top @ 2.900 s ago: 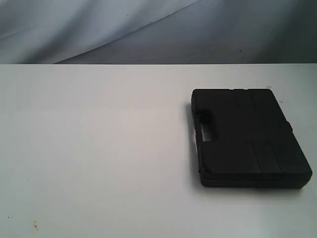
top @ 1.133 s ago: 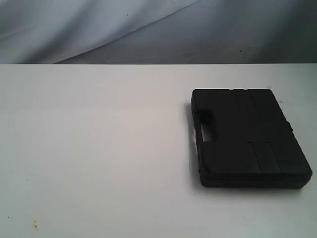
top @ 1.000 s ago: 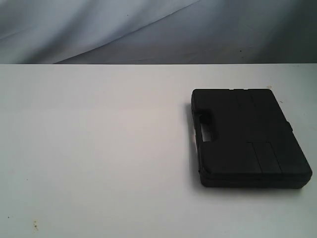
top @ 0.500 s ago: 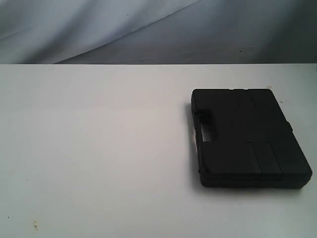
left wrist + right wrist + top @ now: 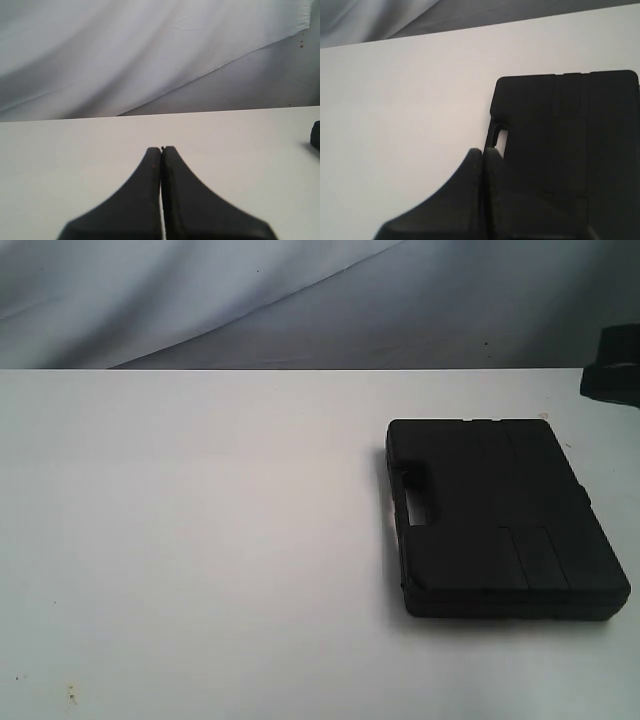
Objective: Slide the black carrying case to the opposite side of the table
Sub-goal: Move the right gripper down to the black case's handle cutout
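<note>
Right now your right claw point(image 5: 482, 152) is closed tight, its two fingers point(image 5: 455, 200) pressed flat against each other with nothing gripped between them. The case point(image 5: 570, 140) lies flat on the white worktop point(image 5: 395, 100), lid up, just ahead of that claw and off to one side. Its handle cut-out point(image 5: 501, 139) sits just beyond the fingertips. You cannot tell from the right wrist view whether the tips touch the case or hang above it.

Your left claw point(image 5: 161, 150) is likewise closed along its whole length and holds nothing. It hangs over bare worktop. The case is well apart from it, off to its side, with only a dark sliver showing at the edge of the left wrist view. Ahead of the left claw the worktop ends at a draped grey cloth point(image 5: 125, 50).

On the exterior view, a dark shape point(image 5: 612, 365) pokes in at the edge beyond the case. It is the fingers of your right claw.
</note>
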You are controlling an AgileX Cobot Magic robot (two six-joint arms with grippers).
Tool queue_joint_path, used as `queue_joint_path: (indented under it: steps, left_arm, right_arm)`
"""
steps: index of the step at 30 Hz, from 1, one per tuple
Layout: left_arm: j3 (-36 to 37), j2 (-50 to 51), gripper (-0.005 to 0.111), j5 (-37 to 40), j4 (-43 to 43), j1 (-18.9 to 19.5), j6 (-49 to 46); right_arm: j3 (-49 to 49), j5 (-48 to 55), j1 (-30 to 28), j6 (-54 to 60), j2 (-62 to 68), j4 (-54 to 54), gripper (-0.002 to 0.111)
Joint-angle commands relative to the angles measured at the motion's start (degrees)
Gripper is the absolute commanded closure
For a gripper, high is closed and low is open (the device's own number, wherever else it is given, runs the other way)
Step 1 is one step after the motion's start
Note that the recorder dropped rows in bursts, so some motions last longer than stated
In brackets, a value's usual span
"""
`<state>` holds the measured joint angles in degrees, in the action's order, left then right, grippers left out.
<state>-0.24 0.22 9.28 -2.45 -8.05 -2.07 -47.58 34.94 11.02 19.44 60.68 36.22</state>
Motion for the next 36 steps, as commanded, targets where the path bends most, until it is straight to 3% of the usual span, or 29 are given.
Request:
queue_joint_path:
  steps: [1,6,16,26,36]
  left_arm:
    - [0.24,-0.22,0.107,-0.45,0.01,0.14,0.22]
    - [0.24,-0.22,0.107,-0.45,0.01,0.14,0.22]
    - [0.24,-0.22,0.107,-0.45,0.01,0.14,0.08]
    - [0.24,-0.22,0.107,-0.45,0.01,0.14,0.19]
    - [0.24,-0.22,0.107,-0.45,0.01,0.14,0.08]
  right_arm:
    - [-0.52,-0.48,-0.08,-0.48,3.33,-0.4,0.108]
    - [-0.52,-2.68,1.54,-2.36,7.56,-2.55,0.108]
    - [-10.87,-1.03,16.06,-27.99,20.39,-28.83,0.108]
    - [-24.58,5.83,23.7,-34.98,34.84,-31.01,0.108]
    - [-37.33,16.34,23.83,-39.71,47.83,-31.48,0.108]
